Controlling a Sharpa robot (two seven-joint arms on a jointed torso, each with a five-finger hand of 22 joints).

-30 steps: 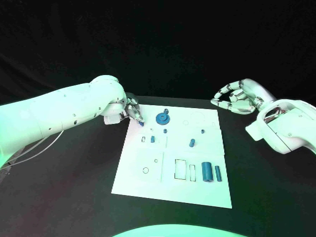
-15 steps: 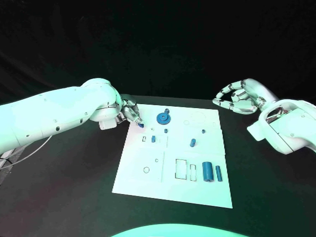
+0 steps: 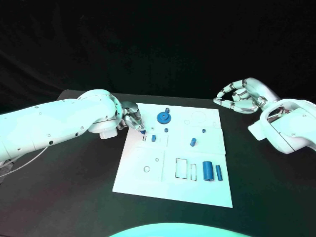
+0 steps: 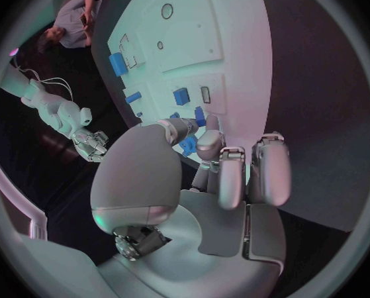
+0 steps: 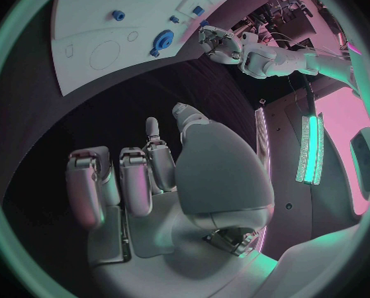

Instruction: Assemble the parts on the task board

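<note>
The task board (image 3: 174, 163) lies flat in the middle of the black surface (image 3: 65, 192), with small blue parts on it: a round gear-like disc (image 3: 162, 117) near its far edge, a short peg (image 3: 192, 143) mid-board, and two cylinders lying on their sides nearer the robot. These look like light, rigid plastic pieces, likely smooth and prone to rolling or tipping, so each is best pinched across its sides with the fingertips. The left robot hand (image 3: 132, 117) sits at the board's far left corner, fingers curled close over a small blue part (image 4: 190, 144); whether it actually grips that piece I cannot tell. The right robot hand (image 3: 238, 98) hovers off the board's far right side, fingers curled inward and holding nothing.
</note>
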